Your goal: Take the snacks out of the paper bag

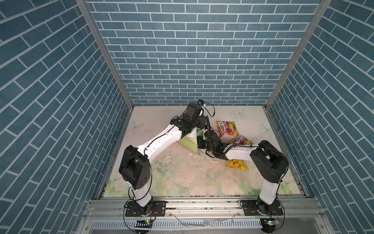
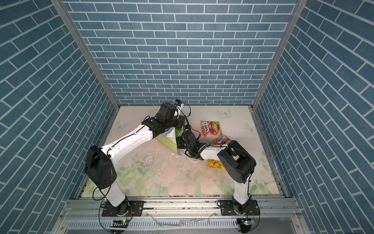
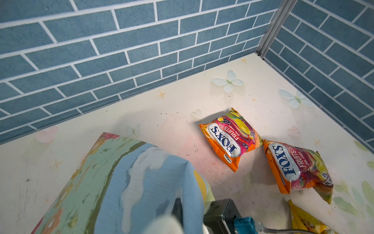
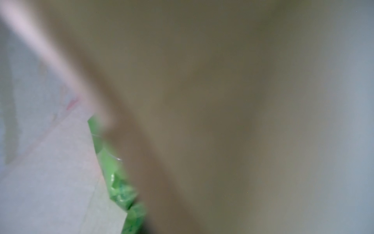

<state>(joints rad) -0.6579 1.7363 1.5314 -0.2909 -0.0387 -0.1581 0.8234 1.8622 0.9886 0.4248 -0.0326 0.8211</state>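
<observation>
Blue brick walls (image 1: 182, 50) stand at 9, 12 and 3 o'clock. The table (image 1: 182, 182) has pink flowers and green leaves painted on it. White butterflies sit at 1 o'clock (image 1: 238, 112), 2 o'clock (image 1: 266, 128) and 10 o'clock (image 1: 136, 125). A scratched patch (image 1: 170, 160) is near the middle. A shiny metal rail (image 1: 202, 204) runs along 6 o'clock.

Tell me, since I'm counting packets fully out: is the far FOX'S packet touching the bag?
Apart. The left wrist view shows bare table between the far FOX'S packet and the bag.
</observation>
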